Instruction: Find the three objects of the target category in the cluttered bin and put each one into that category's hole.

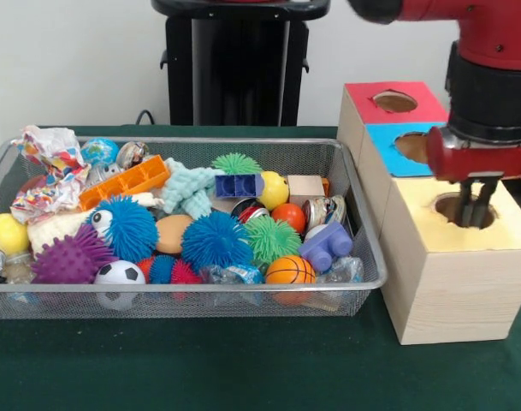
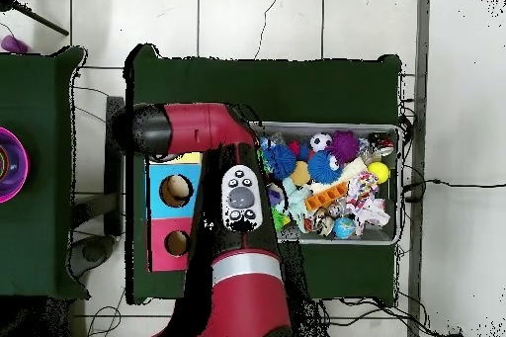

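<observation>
Nearest my front camera sits the light wooden box with the pale yellow top [image 1: 465, 257], and its round hole [image 1: 464, 208] is where I see the gripper [image 1: 476, 208] hanging, its dark fingers [image 1: 470, 204] close together, tips at or just inside the hole's rim. I see nothing between them, but I cannot tell whether they are fully closed. Behind that box stand a blue-topped box [image 1: 405, 147] and a red-topped box [image 1: 395, 101], each with its own round hole.

Left of the boxes, just beside them, lies the wide shallow silver wire-mesh bin [image 1: 243, 304], crowded with toys. One crumpled wad of white paper with red, orange and blue patches [image 1: 50, 147] rests in its far left corner, and a second wad [image 1: 44, 195] lies just in front of it. I cannot pick out a third. A pale mint fuzzy toy [image 1: 190, 190] and an orange plastic tray [image 1: 123, 181] lie mid-bin among spiky rubber balls [image 1: 216, 240].

From overhead, the red arm [image 2: 212, 205] covers most of the yellow box, and the bin [image 2: 395, 185] lies alongside.
</observation>
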